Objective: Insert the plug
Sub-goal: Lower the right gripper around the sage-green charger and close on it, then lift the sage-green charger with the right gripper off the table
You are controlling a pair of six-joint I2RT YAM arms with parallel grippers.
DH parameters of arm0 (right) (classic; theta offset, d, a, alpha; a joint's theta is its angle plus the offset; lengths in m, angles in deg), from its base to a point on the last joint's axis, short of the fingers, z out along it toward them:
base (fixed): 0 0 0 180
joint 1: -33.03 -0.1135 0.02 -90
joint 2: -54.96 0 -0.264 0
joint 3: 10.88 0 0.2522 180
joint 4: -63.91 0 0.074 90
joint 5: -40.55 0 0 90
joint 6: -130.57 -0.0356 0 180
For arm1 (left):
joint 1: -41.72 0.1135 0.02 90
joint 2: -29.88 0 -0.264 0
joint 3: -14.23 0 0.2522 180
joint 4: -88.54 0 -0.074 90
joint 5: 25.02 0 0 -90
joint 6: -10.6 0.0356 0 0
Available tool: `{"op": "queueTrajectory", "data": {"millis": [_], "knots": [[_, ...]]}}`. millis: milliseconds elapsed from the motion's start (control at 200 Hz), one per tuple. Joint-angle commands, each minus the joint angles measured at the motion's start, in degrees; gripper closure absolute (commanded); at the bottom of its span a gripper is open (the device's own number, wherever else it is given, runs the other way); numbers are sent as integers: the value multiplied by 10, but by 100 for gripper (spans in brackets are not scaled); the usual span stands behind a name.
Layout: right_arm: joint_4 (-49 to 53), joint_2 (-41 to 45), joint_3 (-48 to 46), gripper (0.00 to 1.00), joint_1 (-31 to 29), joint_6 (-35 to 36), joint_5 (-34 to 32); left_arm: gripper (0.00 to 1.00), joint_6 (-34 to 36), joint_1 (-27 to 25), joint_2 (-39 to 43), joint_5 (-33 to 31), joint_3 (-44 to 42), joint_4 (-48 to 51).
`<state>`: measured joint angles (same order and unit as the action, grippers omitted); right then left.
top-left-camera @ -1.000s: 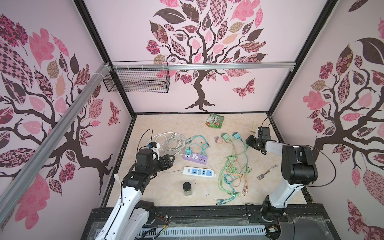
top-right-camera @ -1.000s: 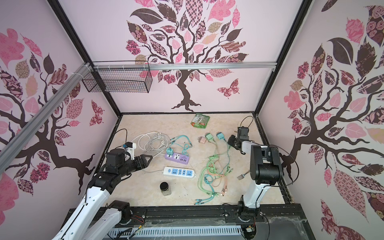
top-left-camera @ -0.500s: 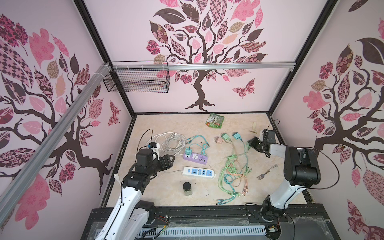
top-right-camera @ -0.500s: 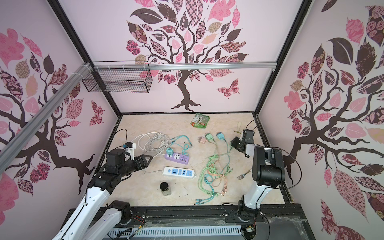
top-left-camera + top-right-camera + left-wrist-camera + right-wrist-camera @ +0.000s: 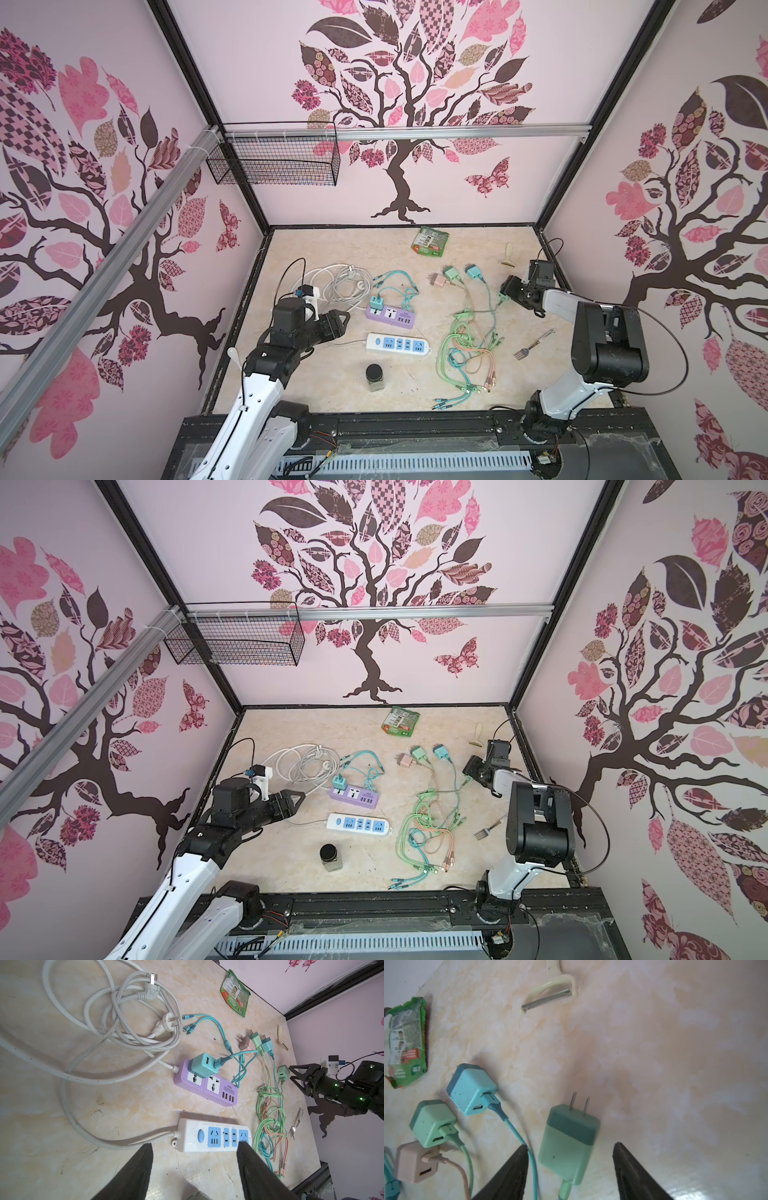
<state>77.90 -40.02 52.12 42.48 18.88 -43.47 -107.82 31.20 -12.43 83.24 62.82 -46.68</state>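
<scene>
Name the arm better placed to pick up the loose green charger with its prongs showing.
Right. The right gripper is open with the green charger lying between its fingers, prongs pointing away. The left gripper, also open, hovers at the white power strip, far across the table.

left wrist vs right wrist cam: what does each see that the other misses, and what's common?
Left wrist only: purple power strip with a teal adapter plugged in, white power strip, coiled white cables, fork, and the right gripper seen from outside.
Right wrist only: the green adapter close up with its two bare prongs, lying between open jaws that do not touch it.
Both: that green adapter, pink adapter, snack packet, peeler.
</scene>
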Motion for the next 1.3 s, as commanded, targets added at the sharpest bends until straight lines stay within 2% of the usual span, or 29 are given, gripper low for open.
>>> {"op": "queueTrajectory", "data": {"millis": [0, 275, 555, 1295], "knots": [[53, 6, 30, 26, 1, 19, -39, 32, 3, 2, 6, 4, 27, -4], [92, -8, 47, 24, -38, 21, -105, 32, 4, 2, 7, 5, 28, -4], [117, -44, 90, 26, -69, 3, -128, 32, 4, 2, 6, 7, 29, -5], [121, -100, 107, 40, -71, -19, -130, 32, 14, 2, 17, 3, 30, 10]]}}
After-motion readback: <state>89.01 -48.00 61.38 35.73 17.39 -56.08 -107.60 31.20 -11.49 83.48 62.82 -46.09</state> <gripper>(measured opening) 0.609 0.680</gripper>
